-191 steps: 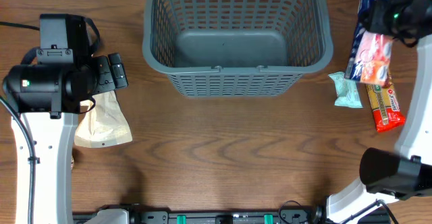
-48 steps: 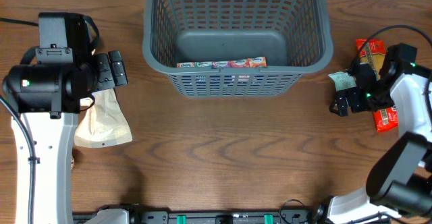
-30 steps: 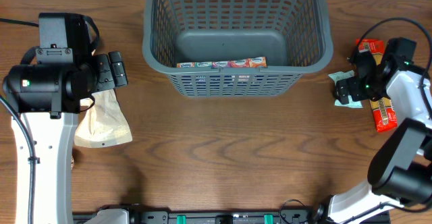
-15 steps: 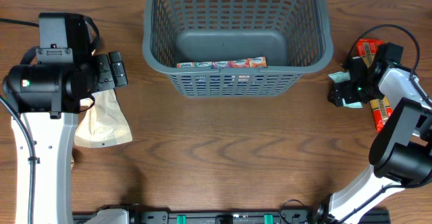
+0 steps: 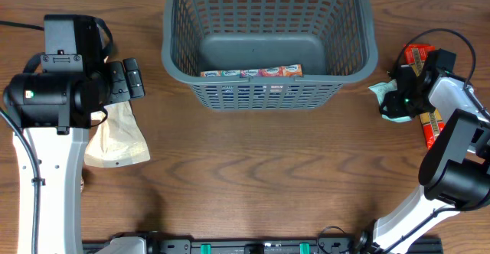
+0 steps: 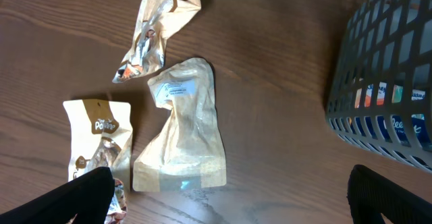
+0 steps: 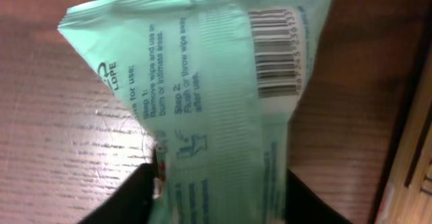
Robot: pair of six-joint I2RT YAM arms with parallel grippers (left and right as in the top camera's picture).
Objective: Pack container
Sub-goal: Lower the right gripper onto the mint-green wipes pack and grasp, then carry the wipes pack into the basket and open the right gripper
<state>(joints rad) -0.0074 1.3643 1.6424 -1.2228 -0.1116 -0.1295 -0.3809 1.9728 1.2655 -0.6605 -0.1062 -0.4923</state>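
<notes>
**A:** Where does the container stand?

**B:** The container (image 5: 264, 93) is upright at the far middle of the table (image 5: 253, 170), mouth up. One long colourful packet (image 5: 251, 73) lies on its floor, against the near wall.

**A:** And the right tool?

**B:** The right tool (image 7: 219, 200) is low at the table's right side, just beside the container's near right corner. Its two fingers press on either side of a mint green packet (image 7: 209, 82), which is pinched narrow between them. The packet shows printed usage steps and a barcode. I cannot tell whether it is touching the wood or held just above it.

**A:** Anything close to it?

**B:** A red packet (image 5: 419, 55) lies just to the right, partly hidden under the arm.

**A:** The left side?

**B:** The left tool (image 6: 233, 204) hovers over the table's left part, well apart from the container. Its fingers are spread wide with nothing between them. Below it lies a beige pouch (image 6: 182, 129), flat on the wood. A brown snack pouch (image 6: 94, 143) lies just to one side of that. A crumpled packet (image 6: 158, 28) lies farther off, apart from both. The container's slotted wall fills the right edge of the left wrist view.
</notes>
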